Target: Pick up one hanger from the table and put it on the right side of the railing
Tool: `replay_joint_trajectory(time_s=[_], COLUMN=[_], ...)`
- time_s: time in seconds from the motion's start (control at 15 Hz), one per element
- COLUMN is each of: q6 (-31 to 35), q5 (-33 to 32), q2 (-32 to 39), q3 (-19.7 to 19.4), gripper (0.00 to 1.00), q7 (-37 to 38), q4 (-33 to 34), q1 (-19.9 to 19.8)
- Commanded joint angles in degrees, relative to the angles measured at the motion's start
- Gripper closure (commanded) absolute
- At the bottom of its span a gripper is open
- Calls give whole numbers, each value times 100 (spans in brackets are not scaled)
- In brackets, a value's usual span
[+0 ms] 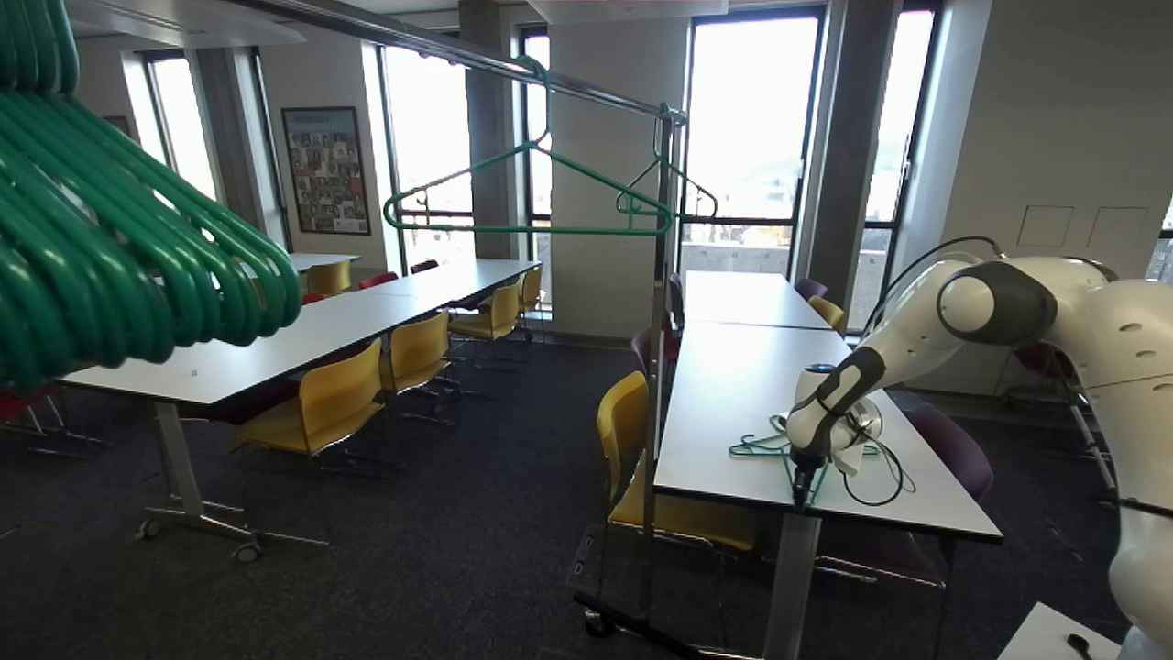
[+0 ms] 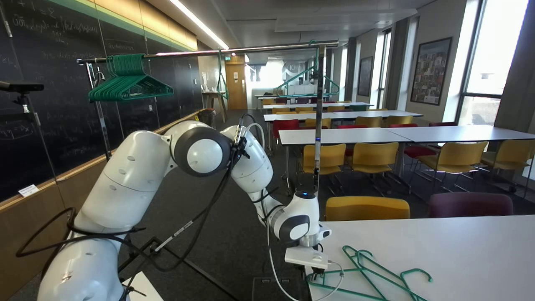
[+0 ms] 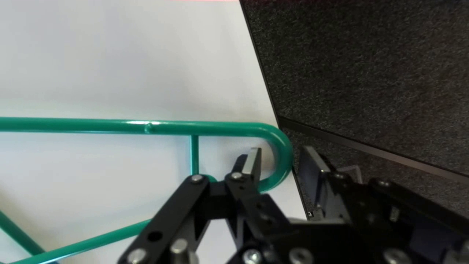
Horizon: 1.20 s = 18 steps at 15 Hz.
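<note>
Straddling a corner of the hanger (image 3: 165, 127) with jaws half-parted at the worktop (image 3: 128, 62) edge, probably for clearance beyond it, gripping nothing yet.

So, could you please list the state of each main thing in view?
Gripper: open, jaws apart
Table: standing, partly covered
Hanger at the gripper: lying on the table, curved end between the jaws
Crossing hanger: overlapping it on the table
Railing: horizontal, partly filled
Bunched hangers: hooked close together on the railing
Two spaced hangers: hooked separately on the railing
Chalkboard: written on
Ceiling light: lit
Robot's blue light: lit
</note>
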Motion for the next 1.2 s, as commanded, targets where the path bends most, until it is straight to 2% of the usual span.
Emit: replay_joint_trajectory(time_s=[0.0, 0.13, 0.2, 0.4, 0.73, 0.93, 1.13], q6=[67, 57, 54, 158, 725, 1037, 1228], q5=[-126, -130, -127, -161, -451, -516, -128], q2=[-166, -180, -189, -333, -967, -1567, -2171], q3=[-83, -84, -82, -87, -110, 62, 703], gripper=[96, 100, 96, 96, 96, 96, 96], q7=[118, 121, 118, 106, 38, -159, -911], q4=[-187, -221, -226, -384, -1122, -1785, -2452], q1=[65, 95, 99, 126, 175, 88, -284])
